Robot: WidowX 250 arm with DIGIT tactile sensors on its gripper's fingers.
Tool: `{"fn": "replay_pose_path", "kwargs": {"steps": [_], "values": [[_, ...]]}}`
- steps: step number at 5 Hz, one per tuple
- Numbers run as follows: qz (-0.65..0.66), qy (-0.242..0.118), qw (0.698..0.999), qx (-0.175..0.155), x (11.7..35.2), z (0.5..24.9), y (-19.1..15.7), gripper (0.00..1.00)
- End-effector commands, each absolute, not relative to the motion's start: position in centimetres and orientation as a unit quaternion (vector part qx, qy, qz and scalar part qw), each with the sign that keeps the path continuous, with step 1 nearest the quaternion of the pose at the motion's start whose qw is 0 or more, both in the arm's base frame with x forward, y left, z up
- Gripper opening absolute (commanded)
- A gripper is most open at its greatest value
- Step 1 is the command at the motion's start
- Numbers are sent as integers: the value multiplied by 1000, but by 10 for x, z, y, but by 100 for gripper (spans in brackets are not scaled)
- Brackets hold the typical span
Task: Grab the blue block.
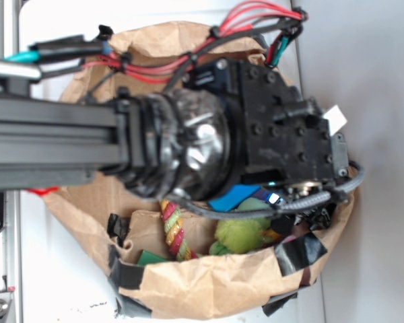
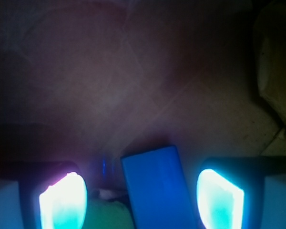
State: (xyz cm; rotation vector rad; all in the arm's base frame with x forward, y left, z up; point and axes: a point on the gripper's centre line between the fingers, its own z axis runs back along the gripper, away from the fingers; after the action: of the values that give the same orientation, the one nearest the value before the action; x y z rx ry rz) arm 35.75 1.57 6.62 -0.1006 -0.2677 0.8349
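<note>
Wrist view: the gripper [image 2: 140, 200] is hanging with its jaws standing wide apart, gripping nothing. The blue block [image 2: 157, 188] is lying between the glowing fingertips [image 2: 62, 202], touching neither. Exterior view: the arm is reaching into a brown paper bag [image 1: 209, 282] holding a green plush toy [image 1: 239, 235].

Crumpled brown paper bag [image 1: 188, 282] patched with black tape, striped rope toy [image 1: 176, 232], green plush [image 1: 241, 233], green block [image 1: 150, 258]
</note>
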Motion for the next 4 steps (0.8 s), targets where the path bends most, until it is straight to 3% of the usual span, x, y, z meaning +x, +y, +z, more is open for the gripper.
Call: {"fn": "replay_pose_path", "kwargs": {"steps": [1,4], "values": [[399,-179,898,-48,363,78,27,100],[378,-183,907,-29,356,61,22,100]]}}
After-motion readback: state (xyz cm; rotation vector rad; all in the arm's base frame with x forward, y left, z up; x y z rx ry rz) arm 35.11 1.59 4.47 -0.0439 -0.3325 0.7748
